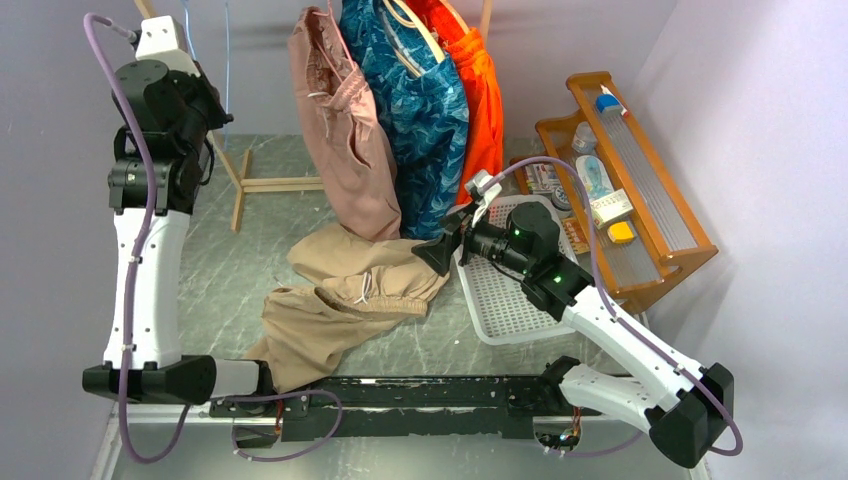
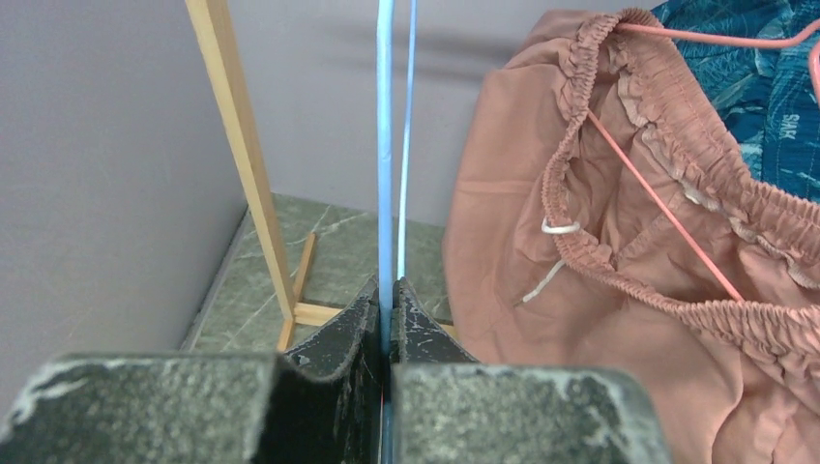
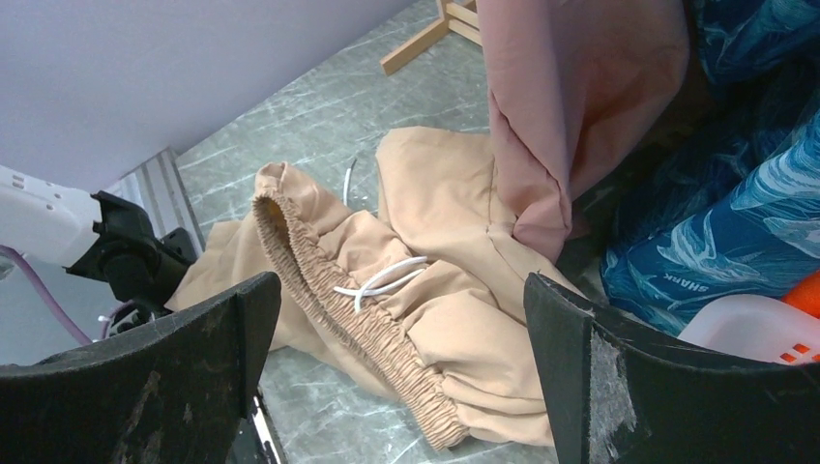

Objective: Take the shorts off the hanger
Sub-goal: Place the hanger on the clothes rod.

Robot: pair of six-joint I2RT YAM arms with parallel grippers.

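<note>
Tan shorts (image 1: pixel 340 290) lie crumpled on the table, off any hanger, their white cord and elastic waist (image 3: pixel 387 319) showing. Pink shorts (image 1: pixel 345 140), blue patterned shorts (image 1: pixel 420 110) and orange shorts (image 1: pixel 482 110) hang at the back. My left gripper (image 1: pixel 218 118) is raised at the far left, shut on a thin blue hanger (image 2: pixel 385 145) that carries no cloth. The pink shorts (image 2: pixel 541 271) hang just right of it on a pink wire hanger (image 2: pixel 667 208). My right gripper (image 3: pixel 401 290) stands wide open well above the tan shorts, touching nothing.
A wooden rack's leg and foot (image 1: pixel 270 185) stand behind the left arm. A white perforated tray (image 1: pixel 500 290) lies under the right arm. A wooden shelf (image 1: pixel 640 200) with small items fills the right side. Walls close in left, back and right.
</note>
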